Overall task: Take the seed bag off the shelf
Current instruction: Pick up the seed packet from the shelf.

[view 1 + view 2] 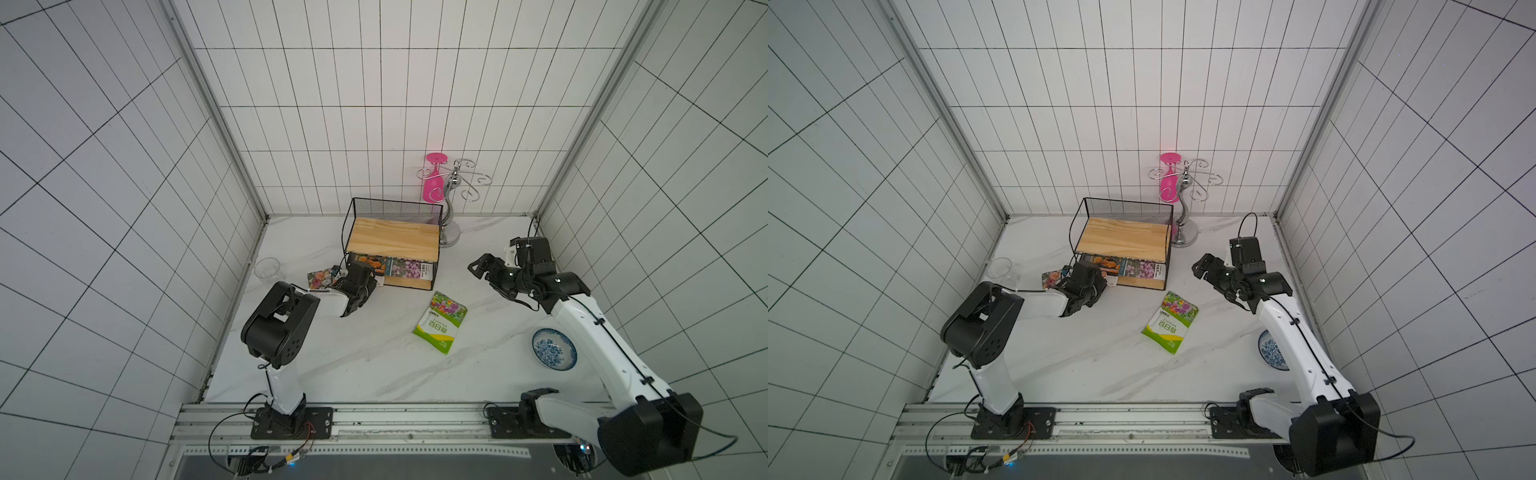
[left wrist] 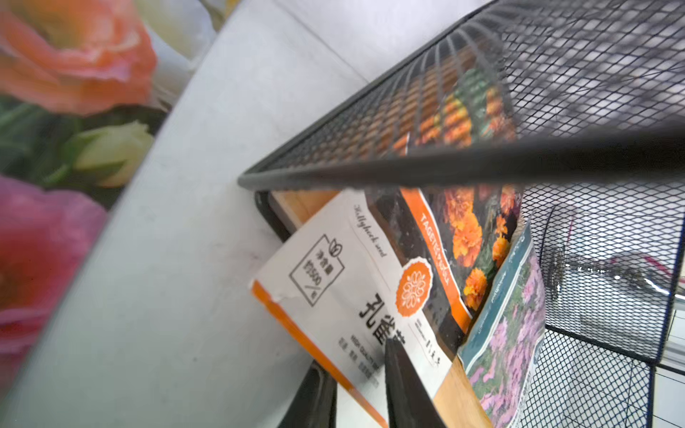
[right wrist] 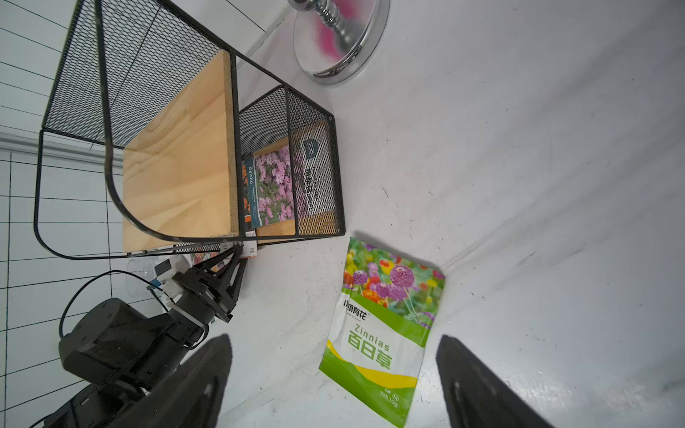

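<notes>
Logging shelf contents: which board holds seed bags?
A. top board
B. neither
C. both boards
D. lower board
D: the top board is bare, while an orange bag and a purple bag lie on the lower board.

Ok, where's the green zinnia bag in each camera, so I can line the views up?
In a top view: green zinnia bag flat on the table, nearer the camera than the shelf, off its right-hand corner.
In a top view: same spot, just below picture centre.
Left wrist: not in it.
Right wrist: flat on the table, just off the shelf's front corner.
Shared landmark: the shelf, in all four.
</notes>
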`<state>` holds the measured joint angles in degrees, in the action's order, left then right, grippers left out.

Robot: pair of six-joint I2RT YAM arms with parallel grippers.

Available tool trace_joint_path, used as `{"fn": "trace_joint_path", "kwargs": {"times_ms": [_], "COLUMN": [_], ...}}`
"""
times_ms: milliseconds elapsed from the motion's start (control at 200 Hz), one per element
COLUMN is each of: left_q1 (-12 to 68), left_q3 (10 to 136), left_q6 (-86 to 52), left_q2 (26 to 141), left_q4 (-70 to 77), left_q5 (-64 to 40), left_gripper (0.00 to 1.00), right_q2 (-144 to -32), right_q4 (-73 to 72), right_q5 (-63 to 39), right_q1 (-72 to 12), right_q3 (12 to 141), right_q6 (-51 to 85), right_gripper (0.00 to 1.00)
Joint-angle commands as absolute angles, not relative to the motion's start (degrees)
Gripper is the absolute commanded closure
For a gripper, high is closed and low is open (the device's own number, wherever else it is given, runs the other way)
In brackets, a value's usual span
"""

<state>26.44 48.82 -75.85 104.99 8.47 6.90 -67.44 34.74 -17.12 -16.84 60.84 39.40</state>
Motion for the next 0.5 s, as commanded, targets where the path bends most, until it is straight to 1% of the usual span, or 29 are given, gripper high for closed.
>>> {"fn": "trace_joint_path", "kwargs": {"times_ms": [0, 65, 215, 330, 495], "left_q1": [26.4, 26.4, 26.6, 26.7, 26.7], "left_q3": [47.3, 47.3, 46.4, 45.6, 45.9], "left_q6": [-76.6, -76.4, -76.2, -76.2, -75.1], "left_q2": [107.4, 107.4, 105.7, 103.6, 101.8], "left_q4": [5.6, 5.4, 4.2, 2.8, 2.6], "left_q5": [7.1, 7.1, 7.6, 8.6, 8.8], "left_gripper": [0.84, 0.91, 0.97, 1.0, 1.0], "right_q2": [-67.6, -67.6, -67.3, -67.3, -67.5], "right_q4": [35.8, 35.8, 35.7, 35.6, 35.6], "right_q5": [-17.0, -17.1, -17.0, -17.0, -16.8], "right_q1": [-16.5, -16.5, -16.4, -16.4, -16.4], "right_q3": [59.8, 59.6, 59.0, 59.0, 59.2], "right_q6": [38.3, 38.2, 38.3, 38.3, 38.3], "right_gripper": [0.09, 0.09, 0.09, 0.09, 0.09]}}
